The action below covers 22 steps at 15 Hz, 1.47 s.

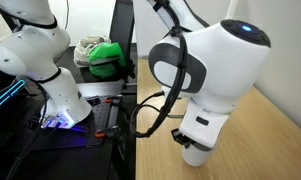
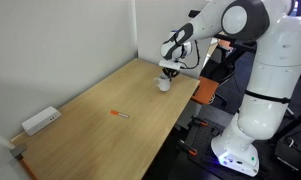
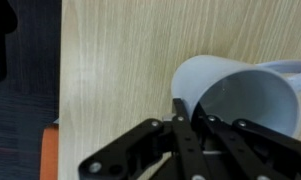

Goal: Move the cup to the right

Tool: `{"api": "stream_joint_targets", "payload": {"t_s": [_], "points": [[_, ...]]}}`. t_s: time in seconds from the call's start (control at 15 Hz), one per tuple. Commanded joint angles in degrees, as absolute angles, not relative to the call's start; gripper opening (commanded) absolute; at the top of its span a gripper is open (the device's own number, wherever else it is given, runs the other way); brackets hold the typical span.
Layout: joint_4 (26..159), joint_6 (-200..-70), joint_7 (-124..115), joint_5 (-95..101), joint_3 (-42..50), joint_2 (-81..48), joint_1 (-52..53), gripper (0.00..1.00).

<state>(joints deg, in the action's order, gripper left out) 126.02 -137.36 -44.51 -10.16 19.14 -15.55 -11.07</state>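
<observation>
The white cup (image 3: 245, 88) stands on the wooden table (image 3: 110, 70), and its handle points to the right in the wrist view. My gripper (image 3: 190, 118) is shut on the cup's rim, with one finger inside and one outside. In both exterior views the cup (image 2: 164, 85) (image 1: 195, 155) sits directly below the gripper (image 2: 169, 72) (image 1: 194, 140), near the far corner of the table. The arm hides most of the cup in an exterior view.
A thin orange-red pen (image 2: 121, 116) lies mid-table. A white block sits at the near left corner. The table edge (image 3: 60, 90) runs close beside the cup. A wall borders the table's left side. The arm's white base (image 1: 50, 60) and a green object (image 1: 108, 57) stand off the table.
</observation>
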Motion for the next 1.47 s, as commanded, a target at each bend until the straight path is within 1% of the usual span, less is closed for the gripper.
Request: {"api": "stream_joint_targets", "payload": {"t_s": [0.0, 0.2, 0.27, 0.4, 0.47, 0.6, 0.67, 0.73, 0.87, 0.93, 1.0, 1.07, 1.2, 1.4], "points": [[126.9, -138.4, -46.1, -9.8, 19.1, -14.1, -11.5, 0.03], [126.9, -138.3, -46.2, -9.7, 19.2, -14.2, -11.7, 0.03], [127.0, -138.4, -46.3, -9.6, 19.2, -14.1, -11.6, 0.09], [127.1, -138.6, -46.6, -9.4, 19.3, -13.9, -11.5, 0.33], [127.1, -138.6, -46.6, -9.3, 19.3, -13.8, -11.5, 0.41], [127.1, -138.7, -46.9, -9.1, 19.4, -13.7, -11.4, 0.56], [127.3, -138.8, -47.2, -8.8, 19.5, -13.5, -11.3, 0.61], [127.4, -138.9, -47.5, -8.5, 19.6, -13.3, -11.2, 0.62], [127.7, -138.8, -48.8, -7.6, 19.6, -12.7, -10.9, 0.69], [128.0, -138.9, -49.4, -6.9, 19.7, -12.2, -10.7, 0.67], [128.4, -138.9, -50.6, -6.0, 19.8, -11.6, -10.4, 0.68], [128.6, -138.9, -51.8, -4.9, 19.8, -11.1, -10.2, 0.70], [129.1, -138.8, -54.2, -2.4, 19.7, -9.8, -9.7, 0.72], [130.6, -139.4, -56.9, 2.4, 18.8, -6.4, -8.4, 0.82]]}}
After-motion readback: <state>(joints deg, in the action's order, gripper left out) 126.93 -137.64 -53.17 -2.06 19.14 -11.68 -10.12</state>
